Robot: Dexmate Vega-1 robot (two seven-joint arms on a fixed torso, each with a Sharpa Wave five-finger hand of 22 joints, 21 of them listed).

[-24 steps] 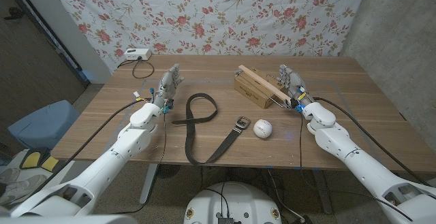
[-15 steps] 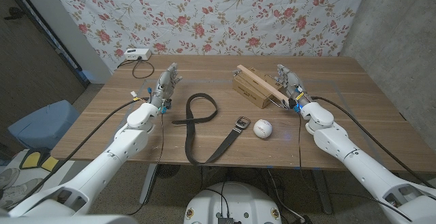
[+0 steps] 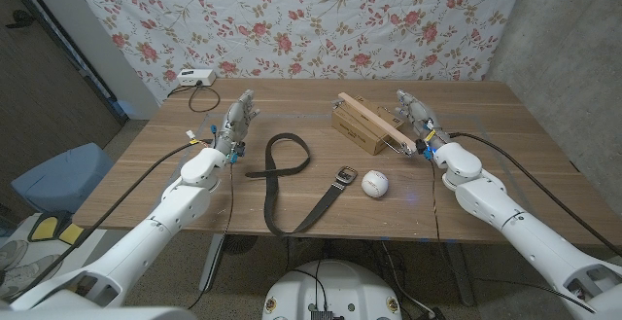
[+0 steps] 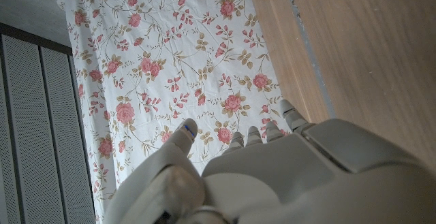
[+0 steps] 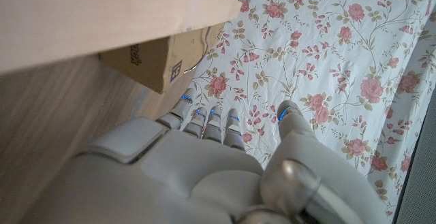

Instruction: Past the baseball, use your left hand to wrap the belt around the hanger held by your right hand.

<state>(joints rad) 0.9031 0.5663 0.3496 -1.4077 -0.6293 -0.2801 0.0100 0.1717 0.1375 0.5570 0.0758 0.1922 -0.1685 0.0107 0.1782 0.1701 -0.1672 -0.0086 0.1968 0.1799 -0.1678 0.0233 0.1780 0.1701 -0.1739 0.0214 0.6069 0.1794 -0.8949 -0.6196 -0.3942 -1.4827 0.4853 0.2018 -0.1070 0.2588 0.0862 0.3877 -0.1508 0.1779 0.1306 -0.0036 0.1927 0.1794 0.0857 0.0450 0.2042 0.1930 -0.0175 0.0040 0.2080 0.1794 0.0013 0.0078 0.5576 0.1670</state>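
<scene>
A long dark leather belt (image 3: 292, 186) with a metal buckle lies loose on the wooden tabletop (image 3: 505, 155) in the lower middle of the head view, one end curled into a loop, the buckle end just beside a white stitched baseball (image 3: 375, 183) to its right. Above the ball, right of centre, a light wooden hanger (image 3: 368, 118) rests tilted across a brown cardboard box (image 3: 356, 130). The grey right hand (image 3: 416, 121) stands at the right end of the hanger, fingers reaching up past it; it does not grip the hanger. The grey left hand (image 3: 236, 124) stands left of the belt's loop, apart from it, fingers straight and holding nothing. At the upper left of the tabletop sits a small white box (image 3: 194, 77) with a cable. A rose-patterned cloth (image 3: 292, 18) hangs behind.
</scene>
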